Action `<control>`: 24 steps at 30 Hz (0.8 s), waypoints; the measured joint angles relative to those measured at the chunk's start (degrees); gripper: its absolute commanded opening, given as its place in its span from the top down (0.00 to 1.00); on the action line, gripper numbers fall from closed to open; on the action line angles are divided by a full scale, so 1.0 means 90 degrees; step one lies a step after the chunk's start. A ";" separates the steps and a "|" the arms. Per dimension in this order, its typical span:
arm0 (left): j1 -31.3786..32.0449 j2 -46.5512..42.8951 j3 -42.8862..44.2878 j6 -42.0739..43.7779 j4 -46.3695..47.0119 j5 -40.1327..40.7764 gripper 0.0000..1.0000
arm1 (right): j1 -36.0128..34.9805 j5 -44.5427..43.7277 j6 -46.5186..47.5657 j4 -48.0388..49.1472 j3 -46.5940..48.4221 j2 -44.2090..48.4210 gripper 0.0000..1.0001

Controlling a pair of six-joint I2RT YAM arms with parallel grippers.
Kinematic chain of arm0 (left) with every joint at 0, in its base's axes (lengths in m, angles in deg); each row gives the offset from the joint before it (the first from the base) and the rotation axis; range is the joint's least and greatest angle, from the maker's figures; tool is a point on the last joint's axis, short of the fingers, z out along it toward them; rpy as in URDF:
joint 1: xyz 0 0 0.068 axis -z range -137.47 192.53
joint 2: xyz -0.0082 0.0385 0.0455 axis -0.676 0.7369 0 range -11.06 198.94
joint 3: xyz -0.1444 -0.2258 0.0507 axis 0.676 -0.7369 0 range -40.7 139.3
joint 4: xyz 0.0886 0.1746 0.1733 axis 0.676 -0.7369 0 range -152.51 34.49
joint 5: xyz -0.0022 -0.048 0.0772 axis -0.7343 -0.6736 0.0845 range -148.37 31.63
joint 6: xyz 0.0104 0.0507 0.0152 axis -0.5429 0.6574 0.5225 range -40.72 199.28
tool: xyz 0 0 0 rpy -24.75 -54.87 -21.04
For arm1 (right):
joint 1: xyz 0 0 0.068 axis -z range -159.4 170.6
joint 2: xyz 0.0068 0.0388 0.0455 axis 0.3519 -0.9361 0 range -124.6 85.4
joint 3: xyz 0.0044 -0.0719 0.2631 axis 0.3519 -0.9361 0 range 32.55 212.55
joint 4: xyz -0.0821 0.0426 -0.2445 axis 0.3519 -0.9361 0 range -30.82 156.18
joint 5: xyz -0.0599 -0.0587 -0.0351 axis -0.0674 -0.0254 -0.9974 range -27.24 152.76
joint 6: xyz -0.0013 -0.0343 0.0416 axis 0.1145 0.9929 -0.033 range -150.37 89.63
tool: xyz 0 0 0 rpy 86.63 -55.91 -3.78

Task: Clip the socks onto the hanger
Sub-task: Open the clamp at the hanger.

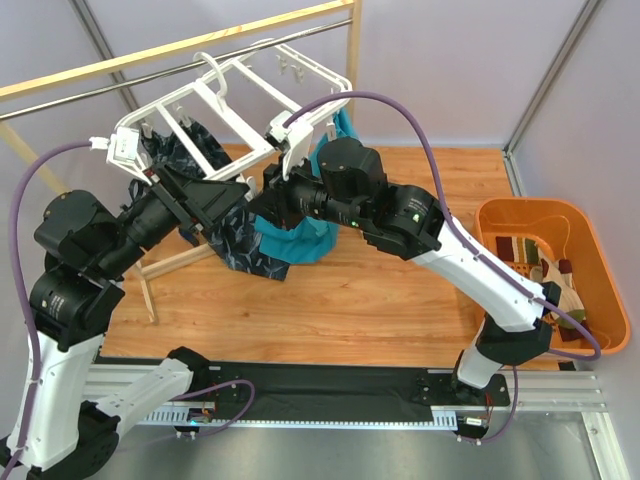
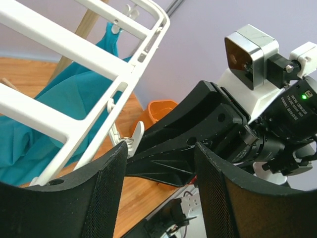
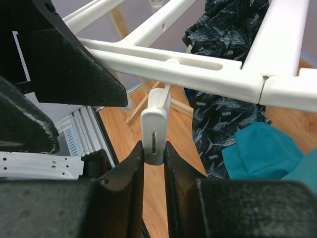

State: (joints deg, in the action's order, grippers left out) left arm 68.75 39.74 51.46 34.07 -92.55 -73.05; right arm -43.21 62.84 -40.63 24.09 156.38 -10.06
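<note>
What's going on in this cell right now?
Both arms are raised under the white hanger. The right gripper is shut on one dangling clip. The left gripper is open right beside it, holding nothing. The socks lie in the orange bin, and none is clipped yet. A teal cloth and a navy cloth hang from the hanger.
</note>
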 measured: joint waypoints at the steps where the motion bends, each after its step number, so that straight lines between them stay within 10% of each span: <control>1: 0.0000 0.0000 -0.0039 -0.0024 0.0012 0.0022 0.36 | 0.0010 0.0002 0.0000 -0.0032 0.0000 -0.0002 1.00; 24: 0.0012 -0.0019 -0.0430 -0.0852 0.0219 0.0420 0.37 | 0.0017 -0.0015 0.0129 -0.0369 0.0330 -0.0114 1.00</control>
State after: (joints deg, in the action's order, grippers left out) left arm 68.86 39.57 47.59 26.39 -90.58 -69.27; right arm -43.06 62.71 -39.48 20.77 159.36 -11.09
